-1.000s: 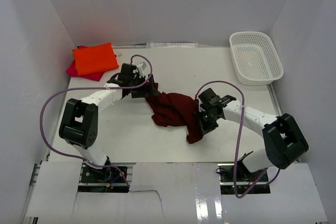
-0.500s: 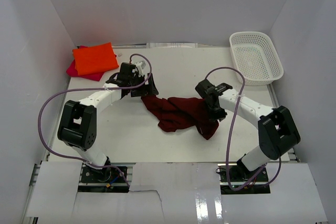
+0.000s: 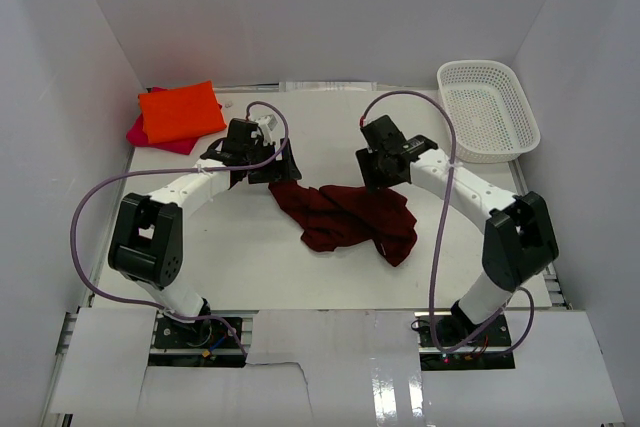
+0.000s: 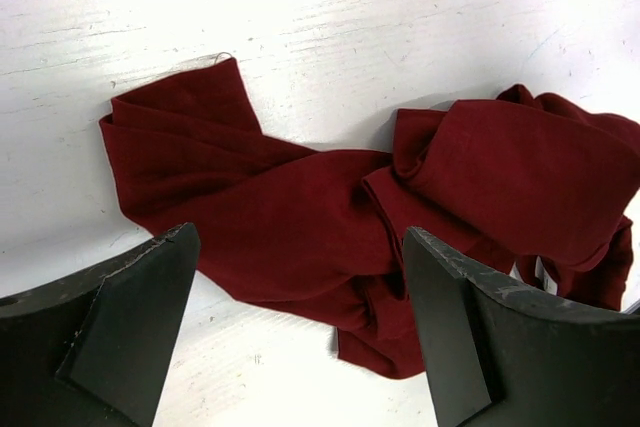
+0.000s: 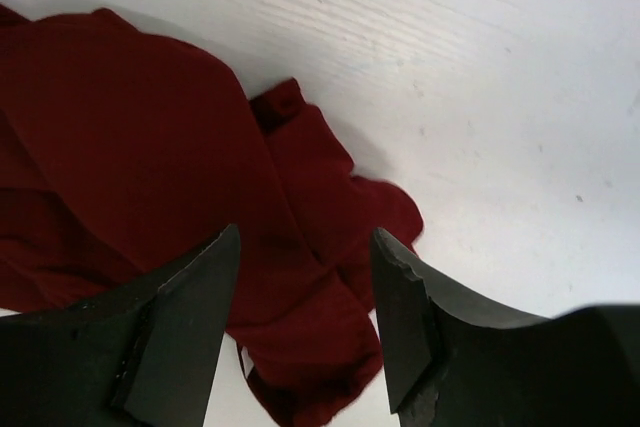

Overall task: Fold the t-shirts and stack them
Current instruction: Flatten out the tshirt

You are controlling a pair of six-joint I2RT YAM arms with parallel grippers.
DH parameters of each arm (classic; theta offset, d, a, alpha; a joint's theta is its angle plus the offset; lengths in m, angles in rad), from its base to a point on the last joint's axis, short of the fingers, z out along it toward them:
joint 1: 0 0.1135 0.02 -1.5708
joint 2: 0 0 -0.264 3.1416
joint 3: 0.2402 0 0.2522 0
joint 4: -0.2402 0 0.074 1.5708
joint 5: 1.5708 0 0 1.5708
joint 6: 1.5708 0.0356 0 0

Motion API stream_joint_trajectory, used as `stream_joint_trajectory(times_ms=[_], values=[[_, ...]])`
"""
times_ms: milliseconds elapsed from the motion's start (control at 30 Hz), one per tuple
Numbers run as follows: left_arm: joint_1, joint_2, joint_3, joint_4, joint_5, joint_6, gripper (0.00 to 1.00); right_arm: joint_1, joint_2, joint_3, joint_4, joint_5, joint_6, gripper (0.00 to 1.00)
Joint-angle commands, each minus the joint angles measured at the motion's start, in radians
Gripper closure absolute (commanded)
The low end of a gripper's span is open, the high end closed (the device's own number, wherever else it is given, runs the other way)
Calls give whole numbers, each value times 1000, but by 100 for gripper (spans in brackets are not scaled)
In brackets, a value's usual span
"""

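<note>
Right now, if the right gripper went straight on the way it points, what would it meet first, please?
Most likely the maroon t-shirt: in its wrist view the right gripper points down at the crumpled cloth, jaws apart and empty. The gap above it is unclear.

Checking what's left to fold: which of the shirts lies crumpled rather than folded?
The dark maroon shirt, bunched loose at the centre. The orange shirt lies folded flat in the far left corner, atop the magenta shirt.

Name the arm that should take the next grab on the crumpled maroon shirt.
Probably right: the left gripper hangs still and open over the maroon shirt at its end, cloth framed between its jaws. The right gripper, partly open, is moving and closing by its far edge.
</note>
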Motion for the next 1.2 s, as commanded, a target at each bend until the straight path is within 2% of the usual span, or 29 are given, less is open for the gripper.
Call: stream_joint_trajectory(times_ms=[0, 100, 300, 367, 400, 500, 567, 633, 733, 767, 833, 900, 933, 1000, 1033, 1100, 1167], values=[[-4, -62, 24, -7, -10, 11, 7, -23, 89, 57, 87, -76, -69, 40], [-4, -62, 26, -6, -7, 12, 7, -41, 158, 84, 123, -178, -87, 46], [-4, -63, 26, -6, -7, 12, 7, -55, 240, 130, 128, -246, -84, 47], [-4, -63, 26, -7, -8, 14, 7, -57, 237, 124, 128, -273, -75, 62], [-4, -63, 26, -7, -7, 14, 7, -57, 237, 124, 128, -274, -75, 62], [-4, -60, 27, -7, -4, 14, 7, -57, 223, 123, 131, -315, -74, 82], [-4, -57, 27, -7, -2, 12, 7, -58, 215, 126, 137, -332, -78, 91], [-4, -56, 30, -7, 1, 11, 7, -63, 220, 158, 156, -347, -83, 92], [-4, -56, 32, -6, 0, 11, 7, -125, 254, 233, 212, -505, -71, 92], [-4, -56, 32, -6, -2, 9, 7, -143, 267, 262, 217, -675, -43, 92], [-4, -56, 29, -9, -14, 11, 7, -169, 289, 330, 229, -880, -9, 92], [-4, -60, 27, -12, -28, 11, 7, -166, 242, 331, 243, -960, 9, 92], [-4, -65, 26, -14, -48, 9, 7, -160, 211, 281, 269, -1038, 12, 92], [-4, -69, 27, -17, -65, 9, 7, -158, 116, 211, 268, -1090, 8, 92], [-4, -74, 27, -17, -71, 9, 7, -158, 79, 121, 263, -1112, 3, 92], [-4, -75, 27, -18, -74, 9, 7, -155, -19, 19, 222, -1128, -23, 92], [-4, -75, 30, -18, -74, 9, 7, -134, -85, -134, 167, -1081, -34, 92]])
